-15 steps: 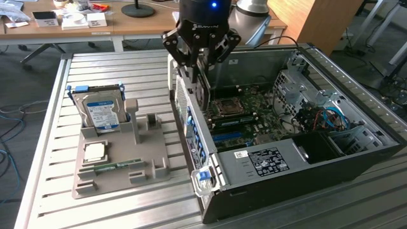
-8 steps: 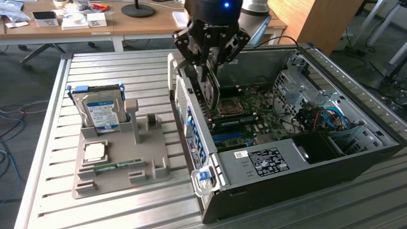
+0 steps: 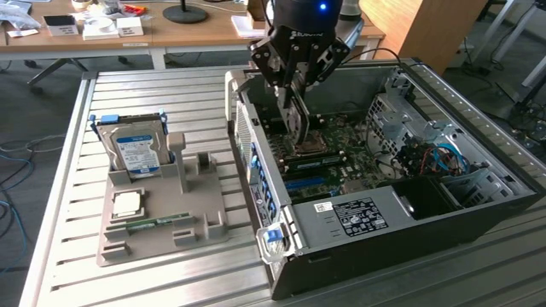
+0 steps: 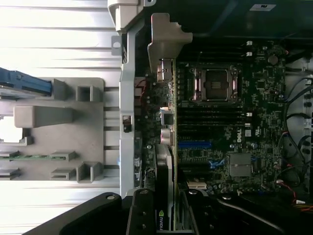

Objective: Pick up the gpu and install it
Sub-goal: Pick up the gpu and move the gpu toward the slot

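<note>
Exterior view: claw (image 3: 295,89) clenched on graphics card (image 3: 295,125), upper middle of frame, card hanging upright inside open computer case (image 3: 495,137) over motherboard (image 3: 341,137) | Wrist view: card edge-on beside case's rear wall (image 4: 128,98); best turned about a quarter turn before lowering, bracket (image 4: 168,39) aligned with rear opening.

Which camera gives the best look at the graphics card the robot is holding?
The wrist view: the gpu runs edge-on along its length, pale bracket at its end. The exterior view shows it as a dark slab hanging from the gripper inside the case.
</note>
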